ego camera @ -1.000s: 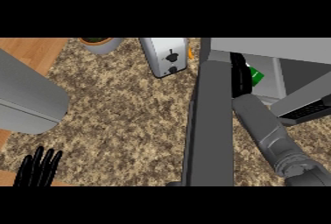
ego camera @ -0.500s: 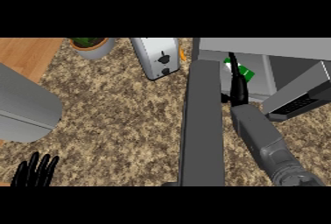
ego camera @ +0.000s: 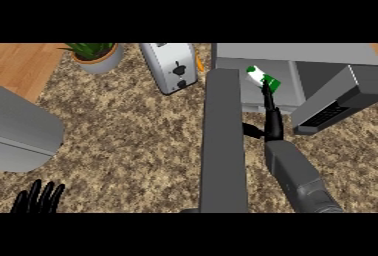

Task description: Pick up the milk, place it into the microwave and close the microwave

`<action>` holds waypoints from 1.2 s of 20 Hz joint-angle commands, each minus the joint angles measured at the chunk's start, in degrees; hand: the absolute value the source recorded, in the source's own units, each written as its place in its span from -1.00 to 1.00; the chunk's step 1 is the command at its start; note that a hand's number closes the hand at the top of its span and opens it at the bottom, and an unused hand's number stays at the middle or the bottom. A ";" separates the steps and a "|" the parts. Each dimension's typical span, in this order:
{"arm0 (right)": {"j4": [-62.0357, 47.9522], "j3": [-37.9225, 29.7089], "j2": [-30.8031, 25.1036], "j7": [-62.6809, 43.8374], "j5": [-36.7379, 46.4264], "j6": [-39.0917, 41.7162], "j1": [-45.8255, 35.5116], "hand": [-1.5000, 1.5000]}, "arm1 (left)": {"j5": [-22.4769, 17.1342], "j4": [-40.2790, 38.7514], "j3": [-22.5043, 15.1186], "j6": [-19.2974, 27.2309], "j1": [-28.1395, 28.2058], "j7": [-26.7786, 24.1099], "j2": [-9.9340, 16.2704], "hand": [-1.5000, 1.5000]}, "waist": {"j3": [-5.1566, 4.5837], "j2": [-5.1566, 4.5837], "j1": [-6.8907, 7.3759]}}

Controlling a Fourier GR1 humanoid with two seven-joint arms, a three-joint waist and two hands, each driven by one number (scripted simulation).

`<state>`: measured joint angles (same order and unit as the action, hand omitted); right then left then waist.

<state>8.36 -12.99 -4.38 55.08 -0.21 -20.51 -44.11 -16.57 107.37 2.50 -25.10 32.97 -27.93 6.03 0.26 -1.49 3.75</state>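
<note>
Right black hand (ego camera: pixel 270 107) straight-fingered, fingertips touching the green-and-white milk carton (ego camera: pixel 263 80) just ahead inside the grey microwave (ego camera: pixel 295 62) — left black hand (ego camera: pixel 38 198) spread, resting.

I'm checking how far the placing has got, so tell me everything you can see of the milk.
The milk is a small white carton with a green cap end and a green patch on its side. It lies tilted at the microwave opening, just left of the open door. The right hand reaches up to it, straight fingers touching its lower end. Its underside is hidden.
</note>
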 commanded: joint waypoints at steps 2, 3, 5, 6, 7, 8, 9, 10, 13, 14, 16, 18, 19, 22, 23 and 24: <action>0.40 -0.99 1.42 8.98 -0.77 3.64 5.89 -1.00 | 1.32 -0.92 -0.49 0.16 0.41 -0.21 -0.64 -1.00 | -0.06 0.47 -1.26; 0.34 -0.92 2.80 7.42 -0.63 2.12 4.02 -1.00 | 1.90 -2.27 0.02 -1.50 2.55 -2.71 -0.20 -1.00 | -0.10 0.63 -1.10; 0.98 -0.07 -0.21 8.70 -0.10 8.91 6.65 -1.00 | 2.24 -0.86 -1.52 2.26 -1.76 2.35 -1.92 -1.00 | -0.12 0.83 -2.28; 0.63 -0.69 2.11 9.70 -0.75 7.95 8.03 -1.00 | 4.82 1.00 -3.59 -0.03 4.64 -0.91 -1.95 -1.00 | -0.11 0.89 -1.73; 2.31 0.92 1.67 9.05 0.28 9.75 9.61 -1.00 | 0.34 2.23 0.18 0.30 1.65 2.79 0.05 -1.00 | -0.19 1.31 -2.98; 2.29 0.32 1.54 9.13 -0.40 11.70 9.71 -1.00 | 1.15 2.04 -0.55 -1.02 3.43 1.89 0.38 -1.00 | -0.17 1.23 -2.67; 2.40 0.25 0.92 8.37 -0.54 13.28 9.16 -1.00 | 2.94 3.94 -2.24 1.03 2.54 3.36 -1.02 -1.00 | -0.16 1.17 -2.63; 3.40 1.15 -0.82 8.67 -0.11 17.03 11.45 -1.00 | 5.52 1.59 -3.76 1.18 2.27 1.58 -2.12 -1.00 | -0.21 1.41 -3.26; 4.33 2.12 1.21 9.23 0.57 14.66 14.14 -1.00 | 1.61 2.34 -1.13 -0.83 -0.11 6.11 1.14 -1.00 | -0.21 1.37 -3.29; 6.81 3.25 0.64 7.47 1.08 14.81 15.18 -1.00 | 6.89 0.06 -4.53 2.35 -2.08 5.93 -1.88 -1.00 | -0.26 1.58 -3.86; 7.99 2.15 -0.79 5.88 -0.15 15.17 14.69 -1.00 | 4.38 3.44 -3.47 -0.71 2.99 4.68 -0.60 -1.00 | -0.23 1.46 -3.23; 10.50 3.23 0.26 10.35 0.32 15.12 20.84 -1.00 | 5.57 -1.35 -3.66 0.08 -0.60 3.48 -1.69 -1.00 | -0.26 1.55 -3.70; 11.04 2.47 -2.56 9.88 -0.36 16.98 21.52 -1.00 | 8.09 1.32 -6.42 0.41 2.46 3.15 -2.64 -1.00 | -0.25 1.56 -3.61; 14.60 2.69 -3.63 10.50 -1.18 19.64 26.81 -1.00 | 7.82 -1.09 -8.48 -1.26 -2.17 6.51 -1.63 -1.00 | -0.29 1.68 -4.63; 16.71 3.05 -3.08 8.92 -1.21 18.28 26.67 1.00 | 9.75 -4.78 -7.95 -2.28 -3.40 3.80 -0.71 -1.00 | -0.31 1.69 -4.38; 17.28 3.33 -3.56 12.14 -0.93 18.96 30.52 1.00 | 10.42 -1.02 -9.62 -3.25 -0.57 4.33 0.09 -1.00 | -0.30 1.76 -4.46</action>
<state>22.35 -10.09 -6.61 60.93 -0.86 -4.59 -19.90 -7.77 106.19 -5.17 -26.04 32.54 -23.94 4.38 -0.03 0.16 -0.36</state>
